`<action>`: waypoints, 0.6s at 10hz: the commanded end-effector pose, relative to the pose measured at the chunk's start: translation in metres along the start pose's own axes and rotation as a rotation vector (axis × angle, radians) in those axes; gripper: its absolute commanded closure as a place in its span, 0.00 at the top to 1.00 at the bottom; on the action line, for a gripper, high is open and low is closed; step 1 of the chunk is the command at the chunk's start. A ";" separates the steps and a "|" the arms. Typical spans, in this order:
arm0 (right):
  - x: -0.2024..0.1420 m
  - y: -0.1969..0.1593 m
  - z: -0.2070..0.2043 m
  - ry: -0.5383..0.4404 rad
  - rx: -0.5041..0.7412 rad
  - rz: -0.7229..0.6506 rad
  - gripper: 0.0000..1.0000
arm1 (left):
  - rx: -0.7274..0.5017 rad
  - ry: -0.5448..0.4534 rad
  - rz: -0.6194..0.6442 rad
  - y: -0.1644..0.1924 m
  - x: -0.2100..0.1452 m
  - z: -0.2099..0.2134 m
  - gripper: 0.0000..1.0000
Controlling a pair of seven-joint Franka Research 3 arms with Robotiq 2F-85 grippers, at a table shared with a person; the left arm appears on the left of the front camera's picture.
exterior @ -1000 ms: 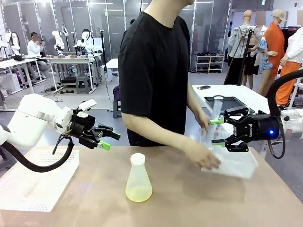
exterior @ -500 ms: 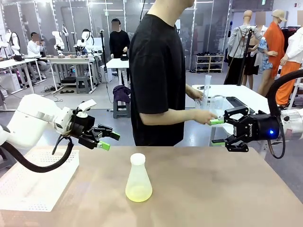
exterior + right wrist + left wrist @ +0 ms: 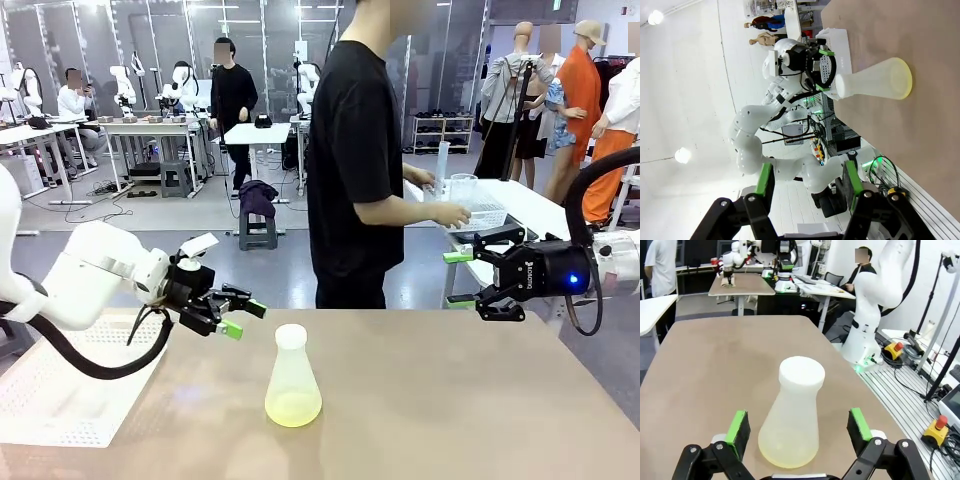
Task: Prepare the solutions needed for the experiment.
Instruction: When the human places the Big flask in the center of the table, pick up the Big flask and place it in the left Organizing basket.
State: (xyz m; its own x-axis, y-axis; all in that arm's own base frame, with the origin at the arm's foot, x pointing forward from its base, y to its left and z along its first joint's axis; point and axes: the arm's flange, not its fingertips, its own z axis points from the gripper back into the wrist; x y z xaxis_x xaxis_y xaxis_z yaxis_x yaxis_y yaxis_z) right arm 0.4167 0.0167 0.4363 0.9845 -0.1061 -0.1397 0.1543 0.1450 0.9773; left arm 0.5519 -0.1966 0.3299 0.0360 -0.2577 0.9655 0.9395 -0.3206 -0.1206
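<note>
A translucent conical flask (image 3: 293, 375) with a white cap stands upright near the middle of the brown table (image 3: 450, 400). A shallow layer of pale yellow solution (image 3: 293, 409) lies in its bottom. My left gripper (image 3: 243, 318) hangs open above the table, to the left of the flask's neck and apart from it. In the left wrist view the flask (image 3: 792, 422) stands just beyond my open left gripper (image 3: 798, 420). My right gripper (image 3: 459, 278) is open at the table's far right edge, with nothing between its fingers. The right wrist view has the flask (image 3: 875, 80) far beyond my open right gripper (image 3: 807, 182).
A white perforated tray (image 3: 60, 390) lies at the table's left edge. The person (image 3: 360, 160) stands at the far side, turned away toward a white side table, with hands on a clear tray of labware (image 3: 478, 215).
The person has lifted the clear tray of labware off my table and carried it to the side table behind. My left gripper has come a little right and lower. The right gripper has stayed put.
</note>
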 end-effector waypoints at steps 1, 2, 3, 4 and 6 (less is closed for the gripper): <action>-0.001 0.001 0.000 0.001 0.002 0.003 0.70 | -0.072 -0.007 -0.043 0.013 -0.001 -0.009 1.00; -0.001 0.001 0.000 0.001 0.002 0.003 0.70 | -0.103 -0.010 -0.053 0.017 -0.002 -0.021 1.00; -0.001 0.001 0.000 0.001 0.002 0.003 0.70 | -0.143 -0.015 -0.046 0.022 -0.007 -0.032 1.00; -0.001 0.001 0.000 0.001 0.002 0.003 0.70 | -0.160 -0.029 -0.041 0.022 -0.009 -0.039 1.00; -0.001 0.001 0.000 0.001 0.002 0.003 0.70 | -0.239 -0.050 -0.034 0.025 -0.022 -0.054 1.00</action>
State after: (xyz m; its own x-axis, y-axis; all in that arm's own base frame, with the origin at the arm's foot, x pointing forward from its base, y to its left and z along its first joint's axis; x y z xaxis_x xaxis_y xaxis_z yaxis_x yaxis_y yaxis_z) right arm 0.4167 0.0169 0.4363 0.9845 -0.1059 -0.1396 0.1542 0.1453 0.9773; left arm 0.5474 -0.2471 0.2979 0.0461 -0.2124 0.9761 0.8656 -0.4793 -0.1452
